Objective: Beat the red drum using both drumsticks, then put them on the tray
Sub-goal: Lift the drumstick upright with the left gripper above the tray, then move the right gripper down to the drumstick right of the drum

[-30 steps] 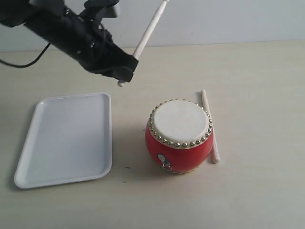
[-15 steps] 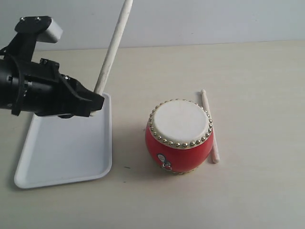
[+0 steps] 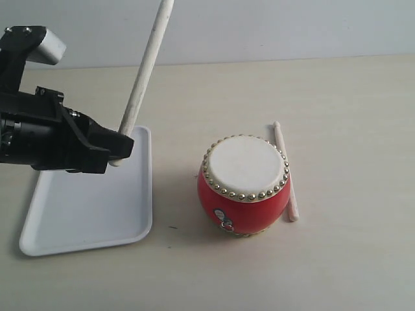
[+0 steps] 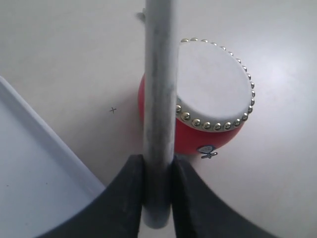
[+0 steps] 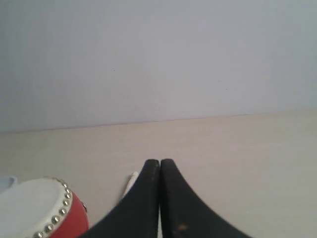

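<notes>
One drumstick (image 3: 144,65) stands steeply at the left, gripped near its lower end by the left jaws over the right edge of the white tray (image 3: 84,214). Its lower tip does not touch the tray. Right of the tray the red drum (image 3: 245,170) stands on the bench (image 3: 350,110). The other drumstick (image 3: 286,178) lies just beside its right side. The right jaws are closed on nothing.

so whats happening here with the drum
The left gripper is clamped on a drumstick, tilted steeply up, its lower end over the edge of the tray. The second drumstick lies on the table beside the red drum, on the side away from the tray. The right gripper is shut and empty.
</notes>
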